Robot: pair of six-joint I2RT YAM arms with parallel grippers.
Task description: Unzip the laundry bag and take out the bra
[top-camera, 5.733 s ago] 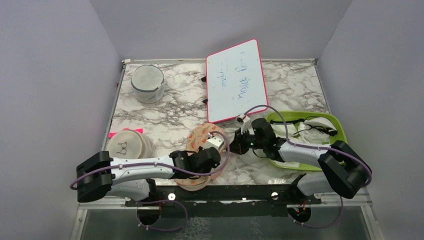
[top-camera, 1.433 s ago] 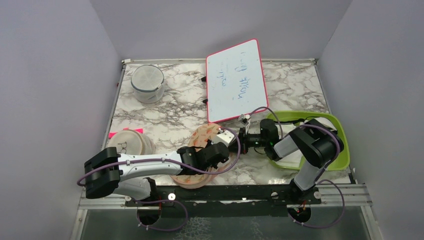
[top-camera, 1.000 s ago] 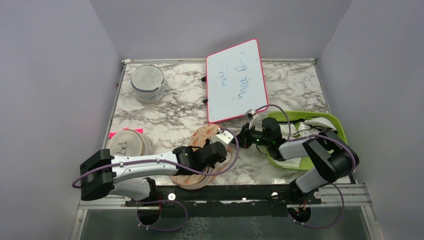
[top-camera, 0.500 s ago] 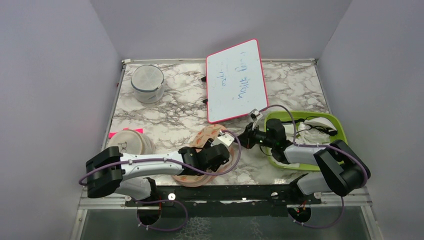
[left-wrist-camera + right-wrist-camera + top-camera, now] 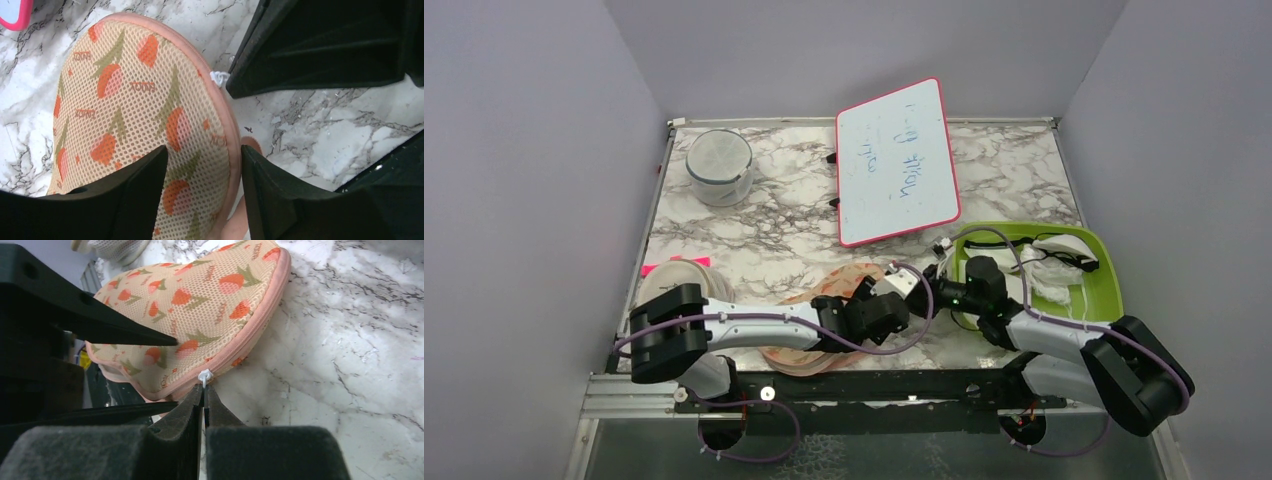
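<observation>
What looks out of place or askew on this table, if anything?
Nothing spilled or torn. Only the whiteboard lies skewed to the table edges, and white garments sit heaped untidily in the green tray.

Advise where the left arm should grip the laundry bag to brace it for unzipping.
Probably the pink seam rim of the laundry bag, just behind the zip pull pinched by the right gripper. Come in over the rounded end, where the open left gripper straddles that raised edge.
</observation>
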